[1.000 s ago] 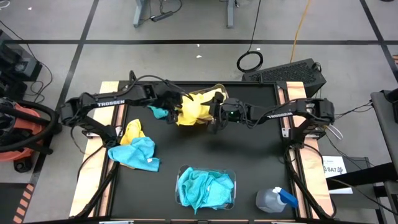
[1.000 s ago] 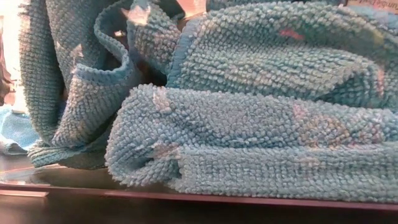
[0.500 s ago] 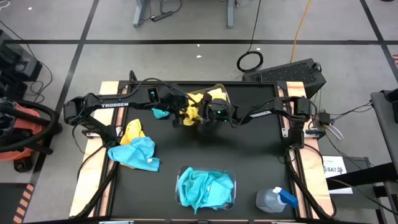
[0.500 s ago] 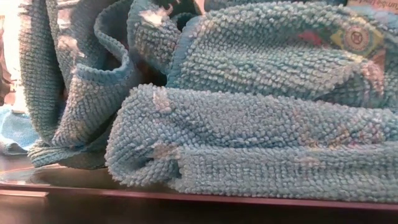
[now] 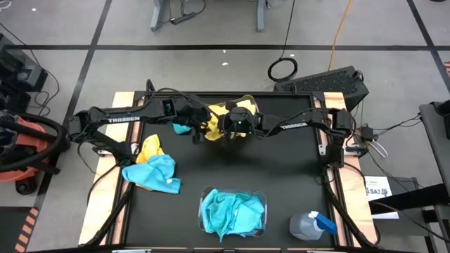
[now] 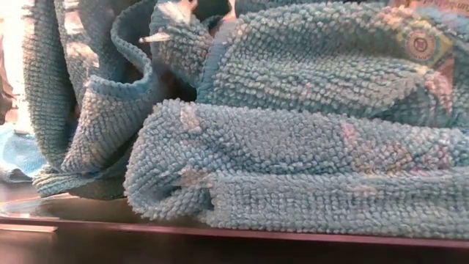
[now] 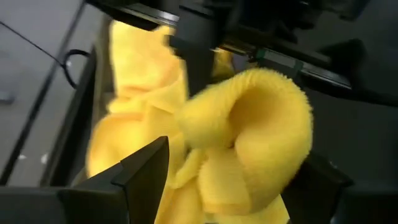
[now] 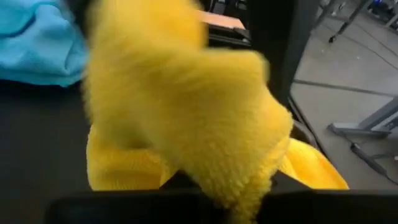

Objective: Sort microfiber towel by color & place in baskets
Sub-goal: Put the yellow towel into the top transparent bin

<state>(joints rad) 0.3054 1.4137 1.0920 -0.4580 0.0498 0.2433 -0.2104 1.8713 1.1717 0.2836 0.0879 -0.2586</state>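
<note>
Near the table's far edge, a yellow towel point(image 5: 218, 121) is pinched by the right gripper point(image 5: 226, 130) for basketing, while the left gripper point(image 5: 199, 125) is held open.

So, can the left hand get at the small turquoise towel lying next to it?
Probably yes. The small turquoise towel lies uncovered on the table just beside the left hand, whose fingers stand open around a yellow towel, so it would first need to leave that one.

there were two arms, two baskets, the near one point(image 5: 261, 200) heaped with turquoise cloths and the far one point(image 5: 249, 100) with yellow, and one spray bottle point(image 5: 309, 225).
</note>
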